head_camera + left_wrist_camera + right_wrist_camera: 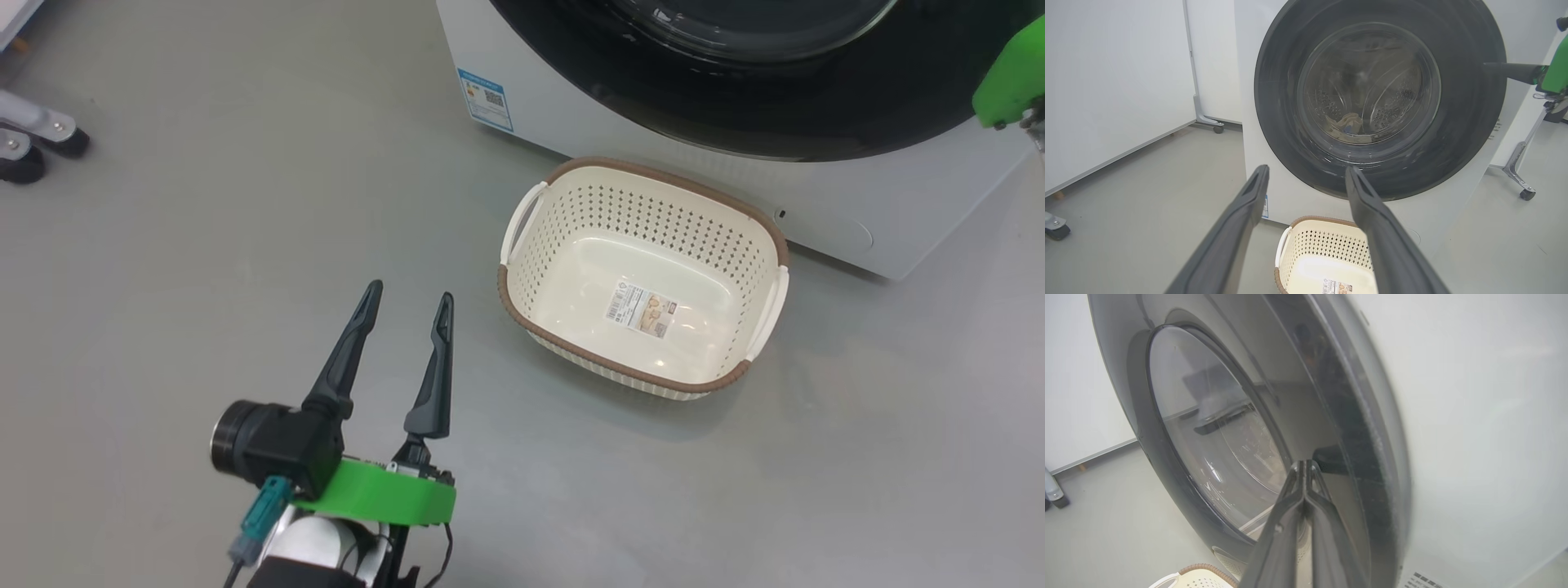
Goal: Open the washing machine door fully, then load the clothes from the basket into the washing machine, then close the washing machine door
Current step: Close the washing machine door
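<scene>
The washing machine door (pixel 1372 94) lies seemingly shut against the washing machine (pixel 1249 122), the clothes (pixel 1347 124) pale behind its glass, the right tool (pixel 1305 463) pinched together at its black rim, the basket (pixel 653 224) on the floor (pixel 204 286) just below, the left tool (pixel 408 292) spread apart beside it.

Plain grey floor (pixel 204 286) all round, smooth and matte. Top left of the head view, two black casters (pixel 24 163) on silver brackets sit close together. From the left wrist, a tall white panel (pixel 1114 81) stands at the left, its grey foot (pixel 1206 118) ending in a small wheel (pixel 1218 129). Far right, a slanting metal leg (pixel 1515 163) rests on another caster (pixel 1527 194).
</scene>
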Available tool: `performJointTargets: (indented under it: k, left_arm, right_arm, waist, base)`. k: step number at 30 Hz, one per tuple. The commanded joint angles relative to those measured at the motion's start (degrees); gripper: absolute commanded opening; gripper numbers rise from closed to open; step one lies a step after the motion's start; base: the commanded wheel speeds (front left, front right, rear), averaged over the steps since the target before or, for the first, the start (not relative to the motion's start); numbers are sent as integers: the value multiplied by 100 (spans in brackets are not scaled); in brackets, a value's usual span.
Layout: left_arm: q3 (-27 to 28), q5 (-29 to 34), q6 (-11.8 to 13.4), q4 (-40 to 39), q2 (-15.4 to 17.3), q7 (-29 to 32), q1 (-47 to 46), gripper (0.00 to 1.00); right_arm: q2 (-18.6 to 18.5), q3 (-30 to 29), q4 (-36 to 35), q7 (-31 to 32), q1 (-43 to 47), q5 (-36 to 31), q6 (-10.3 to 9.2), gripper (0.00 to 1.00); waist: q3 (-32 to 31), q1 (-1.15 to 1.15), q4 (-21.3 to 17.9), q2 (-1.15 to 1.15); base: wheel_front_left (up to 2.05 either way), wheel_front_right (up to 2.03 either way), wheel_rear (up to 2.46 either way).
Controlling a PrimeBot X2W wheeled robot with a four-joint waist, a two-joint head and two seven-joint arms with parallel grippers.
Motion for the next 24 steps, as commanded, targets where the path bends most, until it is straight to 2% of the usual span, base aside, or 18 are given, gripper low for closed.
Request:
performJointTargets:
  k: [1,9,16,21,24]
  left_arm:
    - [161,-46,28,-208,34,-39,-208,100]
    - [124,-64,54,-179,34,-39,-206,100]
    - [171,-98,58,-122,34,-39,-162,100]
    - [254,-31,37,-37,34,-39,-101,100]
    - [325,22,-8,44,34,-39,-50,100]
  right_arm:
    - [-53,-33,-124,-77,-321,-57,-23,0]
    - [14,-259,455,-390,-567,-326,-23,0]
    - [267,15,738,-705,-465,-297,-23,0]
    - [483,290,692,-933,-77,-86,-23,0]
    - [662,380,364,-1044,405,230,-23,0]
  waist:
    - [0,0,12,0]
    - [-55,0,54,0]
    - [-167,0,-33,0]
    - [-328,0,-190,0]
    - [-456,0,-350,0]
  base:
    - [0,0,0]
    - [0,0,0]
    - [0,0,0]
    - [0,0,0]
    - [0,0,0]
